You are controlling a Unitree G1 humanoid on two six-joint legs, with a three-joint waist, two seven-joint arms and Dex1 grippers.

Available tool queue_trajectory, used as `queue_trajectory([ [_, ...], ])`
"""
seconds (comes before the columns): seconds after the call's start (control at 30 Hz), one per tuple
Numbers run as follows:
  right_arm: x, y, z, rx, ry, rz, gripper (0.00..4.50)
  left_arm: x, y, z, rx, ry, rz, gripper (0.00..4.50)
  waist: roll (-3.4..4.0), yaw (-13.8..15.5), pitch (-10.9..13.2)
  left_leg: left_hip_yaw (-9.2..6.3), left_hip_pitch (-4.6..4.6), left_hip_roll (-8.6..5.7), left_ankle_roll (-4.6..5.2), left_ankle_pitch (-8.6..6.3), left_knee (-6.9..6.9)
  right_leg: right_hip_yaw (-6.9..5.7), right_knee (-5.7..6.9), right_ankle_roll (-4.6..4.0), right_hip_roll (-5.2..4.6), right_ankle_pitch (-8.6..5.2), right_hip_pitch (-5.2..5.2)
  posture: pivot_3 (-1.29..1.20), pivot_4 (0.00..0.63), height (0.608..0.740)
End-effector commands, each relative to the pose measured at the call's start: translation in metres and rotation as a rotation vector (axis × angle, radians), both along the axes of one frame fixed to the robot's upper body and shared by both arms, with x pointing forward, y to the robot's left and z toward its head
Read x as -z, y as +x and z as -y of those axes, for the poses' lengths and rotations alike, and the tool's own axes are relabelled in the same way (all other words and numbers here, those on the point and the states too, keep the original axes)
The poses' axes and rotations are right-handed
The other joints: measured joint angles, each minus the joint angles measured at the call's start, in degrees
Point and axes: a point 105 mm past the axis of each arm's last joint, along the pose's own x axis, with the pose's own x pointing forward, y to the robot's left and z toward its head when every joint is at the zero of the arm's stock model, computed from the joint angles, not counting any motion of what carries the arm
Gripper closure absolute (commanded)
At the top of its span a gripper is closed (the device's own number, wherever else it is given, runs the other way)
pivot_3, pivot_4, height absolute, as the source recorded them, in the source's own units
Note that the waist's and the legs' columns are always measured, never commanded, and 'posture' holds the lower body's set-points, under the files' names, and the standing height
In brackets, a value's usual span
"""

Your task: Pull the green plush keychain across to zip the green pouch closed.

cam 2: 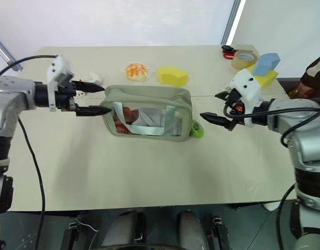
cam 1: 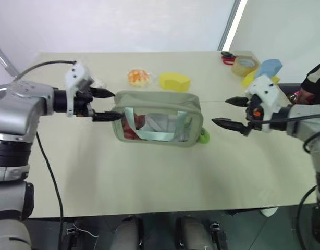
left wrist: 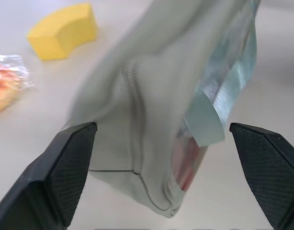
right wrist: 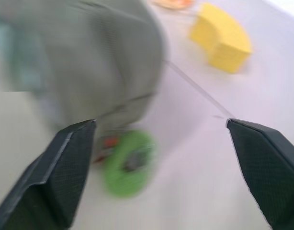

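- Two grippers flank the green pouch on the beige table, one at each end.
- At the left, the left gripper has its black fingers spread; the lower fingertip seems to touch the pouch's left end, the upper one sits just beside its top corner, and nothing is clamped between them.
- Behind that gripper lies a small crinkled clear wrapper, mostly hidden by the fingers.
- The pouch stands on its long edge, clear window facing the camera, pale teal straps crossing it; reddish and white contents show through but are too blurred to name.
- Behind it sit an orange-white round item and a yellow sponge block.
- The green plush keychain rests on the table at the pouch's lower right corner, partly hidden behind it; in the right wrist view it is a blurred green ring with a red-orange mark.
- The right gripper hovers near the keychain with fingers wide apart, holding nothing.
- Far right: a tape roll, red-handled scissors, a blue sponge on a yellow one, and a person's sleeve cut off by the edge.
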Motion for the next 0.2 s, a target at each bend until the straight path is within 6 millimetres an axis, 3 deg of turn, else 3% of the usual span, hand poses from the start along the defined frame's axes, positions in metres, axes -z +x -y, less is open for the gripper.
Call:
queue_trajectory([
  [0.03,-0.032,-0.017,-0.019,-0.095,0.053,0.056,0.0,-0.024,0.0,-0.016,-0.058,-0.032,0.058,0.04,0.0,-0.2,0.0,0.01,0.02,0.0,0.01,-0.01,0.0,0.01,-0.02,0.0,0.0,0.0,0.0,0.0,0.15,0.74],
  [0.2,-0.045,-0.018,-0.032,-0.101,0.123,0.078,0.0,-0.033,-0.001,-0.021,-0.07,-0.08,0.065,0.04,0.0,-0.1,0.0,0.02,0.04,0.02,0.02,-0.01,-0.01,0.04,0.0,0.0,0.01,0.0,-0.02,0.0,0.15,0.74],
])
